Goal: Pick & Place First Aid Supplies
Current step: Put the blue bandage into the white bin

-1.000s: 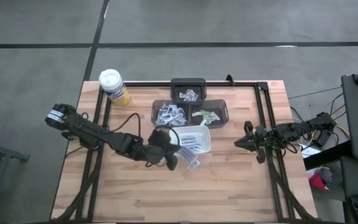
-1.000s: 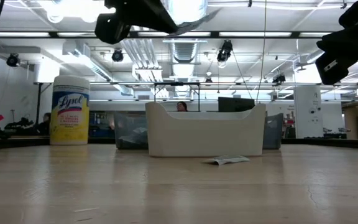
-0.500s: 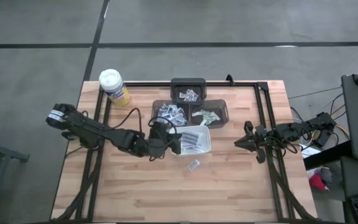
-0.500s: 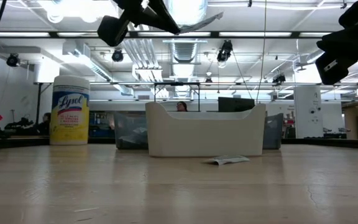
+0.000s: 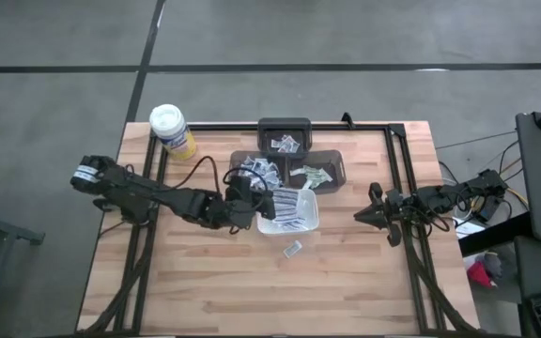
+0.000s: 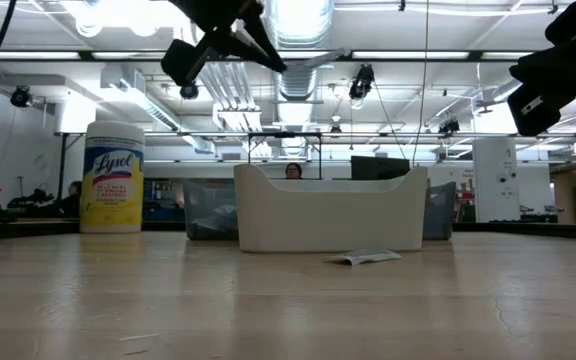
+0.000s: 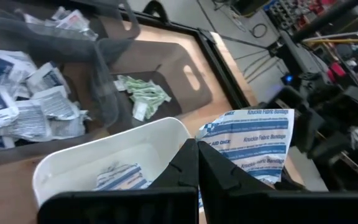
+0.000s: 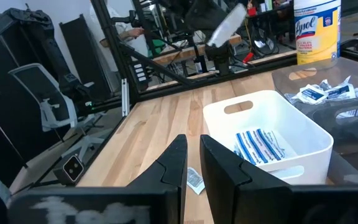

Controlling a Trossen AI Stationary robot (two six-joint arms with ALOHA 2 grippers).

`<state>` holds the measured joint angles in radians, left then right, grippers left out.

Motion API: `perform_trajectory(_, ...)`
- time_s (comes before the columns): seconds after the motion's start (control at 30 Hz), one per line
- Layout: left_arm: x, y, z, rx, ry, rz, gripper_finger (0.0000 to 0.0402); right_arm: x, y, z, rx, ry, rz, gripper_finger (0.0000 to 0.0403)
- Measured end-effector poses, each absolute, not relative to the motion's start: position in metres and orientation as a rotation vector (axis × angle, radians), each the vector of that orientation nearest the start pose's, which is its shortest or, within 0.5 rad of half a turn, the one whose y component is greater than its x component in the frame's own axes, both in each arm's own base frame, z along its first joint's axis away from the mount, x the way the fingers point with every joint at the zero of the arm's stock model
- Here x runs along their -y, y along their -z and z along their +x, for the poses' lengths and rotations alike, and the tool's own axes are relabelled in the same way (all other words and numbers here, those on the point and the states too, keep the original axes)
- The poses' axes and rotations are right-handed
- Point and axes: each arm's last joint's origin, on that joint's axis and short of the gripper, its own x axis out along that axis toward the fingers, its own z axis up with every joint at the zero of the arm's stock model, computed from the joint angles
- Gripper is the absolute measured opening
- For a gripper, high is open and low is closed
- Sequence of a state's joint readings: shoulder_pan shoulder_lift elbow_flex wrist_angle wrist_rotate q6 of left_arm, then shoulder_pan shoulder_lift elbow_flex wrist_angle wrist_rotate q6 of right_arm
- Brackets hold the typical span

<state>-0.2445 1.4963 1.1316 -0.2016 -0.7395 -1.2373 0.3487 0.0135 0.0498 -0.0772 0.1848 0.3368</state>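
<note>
My left gripper (image 5: 256,202) hovers over the left end of the white tray (image 5: 313,222), shut on a white packet with blue print (image 7: 247,140). The same packet shows tilted in the right wrist view (image 8: 225,28). More printed packets (image 5: 289,211) lie flat on the tray's floor. One loose packet (image 5: 292,249) lies flat on the wood just in front of the tray. My right gripper (image 5: 369,216) waits at the table's right side, fingers close together with nothing between them. My left gripper pinches one corner of the packet (image 7: 211,144) between its two fingers. The fingers come from the table's left, slanting a little downward. The packet sticks out past the fingertips, tilted, lifted clear above the tray.
Three dark grey bins stand behind the tray: one with white packets (image 5: 256,171), one with greenish packets (image 5: 317,174), one farther back (image 5: 285,136). A yellow canister with a white lid (image 5: 170,130) stands at the far left. A black frame rail (image 5: 402,169) runs round the table.
My left gripper has carried the packet toward the table's far edge, from beside the loose packet to over the tray's left end, rolling its wrist so the packet turned from flat to tilted. It stayed shut. The loose packet has not moved.
</note>
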Motion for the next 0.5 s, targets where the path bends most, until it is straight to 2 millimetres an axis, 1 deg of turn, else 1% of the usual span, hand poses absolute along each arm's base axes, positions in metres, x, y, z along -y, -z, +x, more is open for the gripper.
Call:
perform_trajectory(0.17, 0.057, -0.278, 0.327, -0.154, -0.736, -0.94, 0.0, -0.027, -0.172, 0.091, -0.067, -0.156, 0.325, 0.0043)
perform_trajectory(0.37, 0.058, -0.264, 0.346, -0.203, -0.755, -0.964, 0.0, -0.027, -0.172, 0.091, -0.067, -0.155, 0.325, 0.0043)
perform_trajectory(0.5, 0.056, -0.262, 0.358, -0.274, -0.8, -0.949, 0.0, -0.027, -0.172, 0.091, -0.067, -0.156, 0.325, 0.0043)
